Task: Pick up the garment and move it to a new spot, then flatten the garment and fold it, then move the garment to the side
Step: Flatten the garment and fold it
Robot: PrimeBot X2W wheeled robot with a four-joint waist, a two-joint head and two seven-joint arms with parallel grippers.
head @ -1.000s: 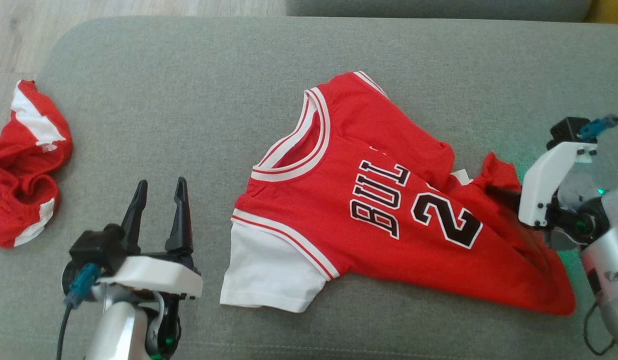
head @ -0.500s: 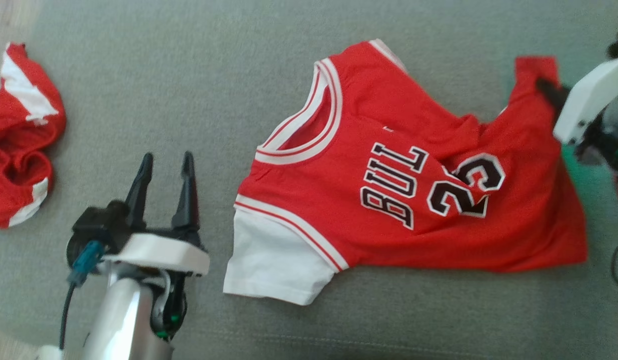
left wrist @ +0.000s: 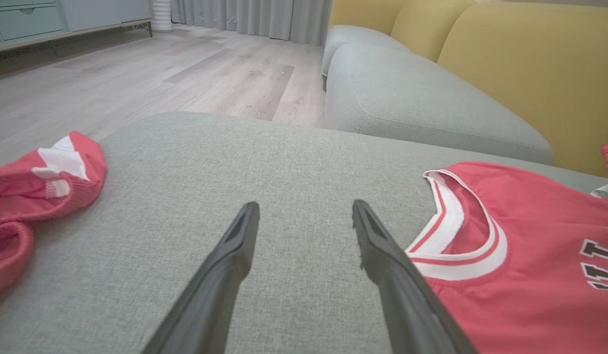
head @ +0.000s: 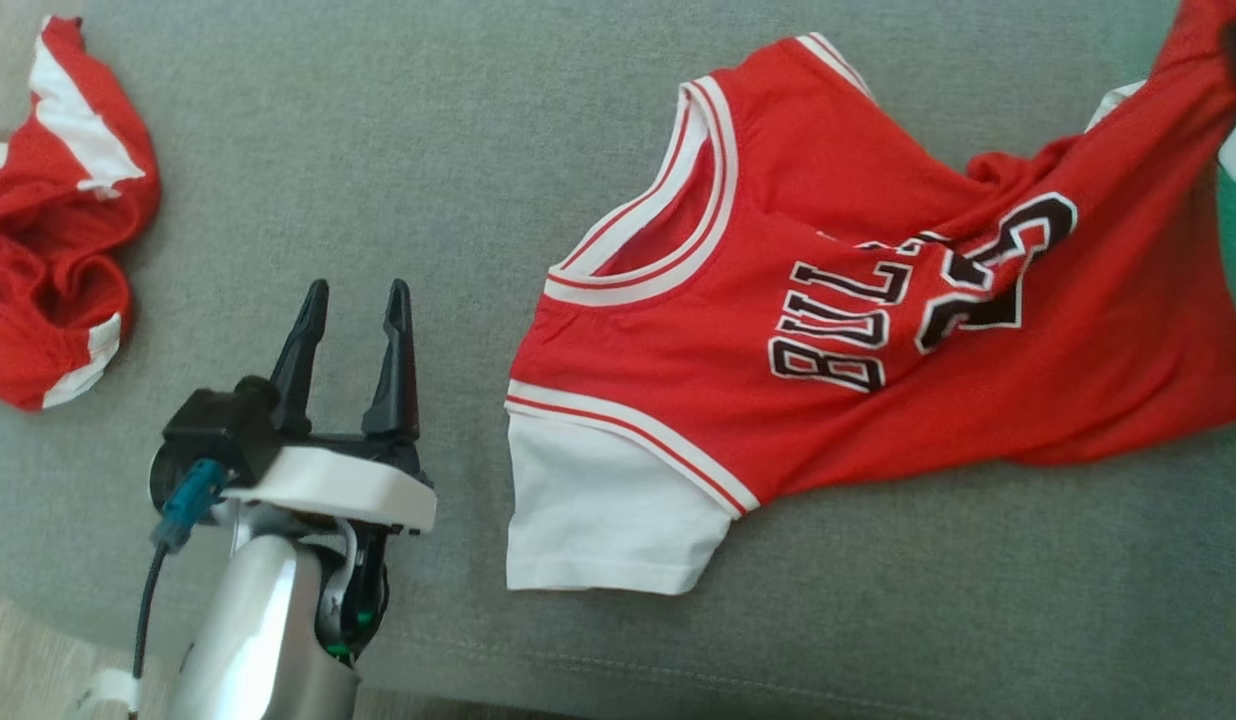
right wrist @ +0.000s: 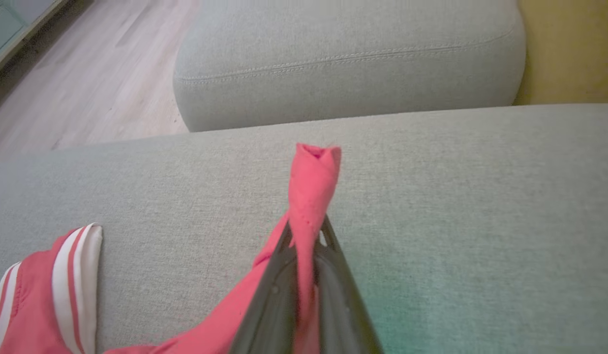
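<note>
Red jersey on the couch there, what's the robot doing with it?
The robot's right gripper has its fingers shut on one corner of the red jersey, holding that corner up while the rest lies rumpled on the grey cushion. Its left gripper hangs open just beside the white sleeve, holding nothing. Another red-and-white garment lies bunched at the cushion's left end. The jersey is not yet flat or folded.
</note>
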